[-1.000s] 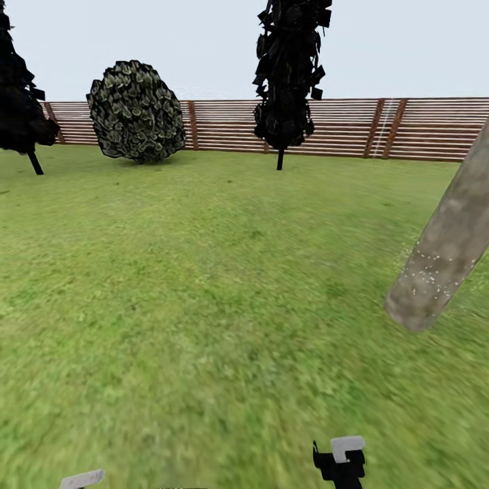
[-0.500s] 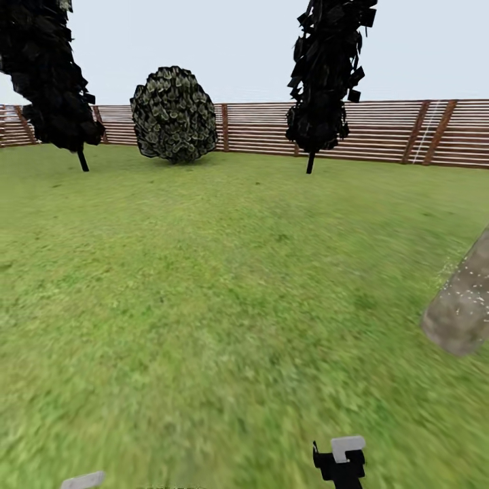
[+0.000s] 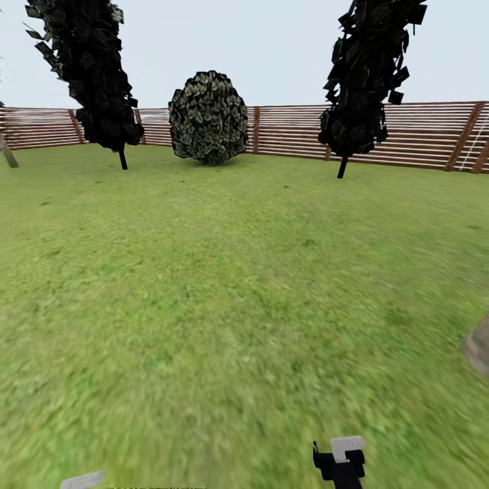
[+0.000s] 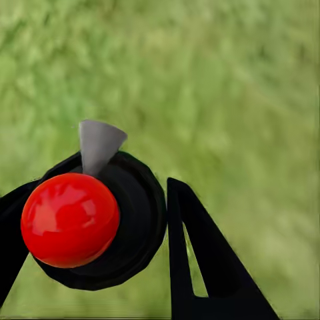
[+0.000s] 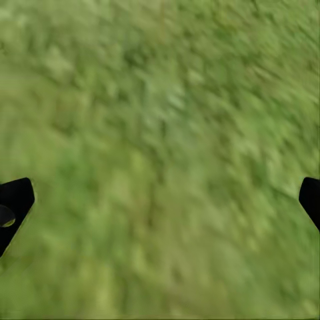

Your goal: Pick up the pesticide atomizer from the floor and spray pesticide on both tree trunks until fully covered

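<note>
The left claw (image 4: 133, 227) is clamped on the pesticide atomizer (image 4: 100, 220), a black round body with a red ball top and a grey cone nozzle, held over the grass lawn (image 3: 224, 305). The right claw (image 5: 160, 200) stands wide, its two black fingertips (image 5: 13, 200) far apart above bare grass. On the far side, two dark leafy trees (image 3: 92, 75) flank a round bush (image 3: 208, 117) before the slatted wooden fence (image 3: 421, 132). At the right edge, near, the base of a grey-brown tree trunk (image 3: 479, 346) just shows.

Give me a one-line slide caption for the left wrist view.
Left gripper holding the red-knobbed atomizer, its grey nozzle over the grass.
</note>
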### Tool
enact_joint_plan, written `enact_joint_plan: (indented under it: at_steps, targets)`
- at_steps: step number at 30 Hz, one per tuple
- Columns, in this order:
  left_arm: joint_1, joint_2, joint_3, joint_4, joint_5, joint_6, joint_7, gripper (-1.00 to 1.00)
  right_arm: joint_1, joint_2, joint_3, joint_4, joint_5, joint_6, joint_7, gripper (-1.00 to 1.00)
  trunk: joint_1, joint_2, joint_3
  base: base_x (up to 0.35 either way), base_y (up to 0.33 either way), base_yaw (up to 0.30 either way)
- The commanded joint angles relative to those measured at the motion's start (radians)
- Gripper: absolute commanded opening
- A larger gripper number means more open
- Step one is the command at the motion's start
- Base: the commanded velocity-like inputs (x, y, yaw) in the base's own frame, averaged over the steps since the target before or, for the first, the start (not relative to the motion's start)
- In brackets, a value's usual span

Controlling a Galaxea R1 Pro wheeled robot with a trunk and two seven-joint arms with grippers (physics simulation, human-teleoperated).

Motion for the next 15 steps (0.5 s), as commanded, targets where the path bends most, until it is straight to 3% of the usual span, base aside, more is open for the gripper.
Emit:
enact_joint_plan:
  at_steps: [1,15]
  targets:
    - [-0.001,0.0,0.009,0.001,-0.005,-0.003,-0.005,-1.0,0.0,0.0,-0.005,0.001,0.01,-0.002,-0.005,1.0,0.0,0.0,0.0,0.0,0.0,0.277]
    - [-0.001,0.0,0.009,0.001,-0.005,-0.003,-0.005,-1.0,0.0,0.0,-0.006,0.0,0.008,-0.002,-0.007,1.0,0.0,0.0,0.007,0.0,0.0,0.277]
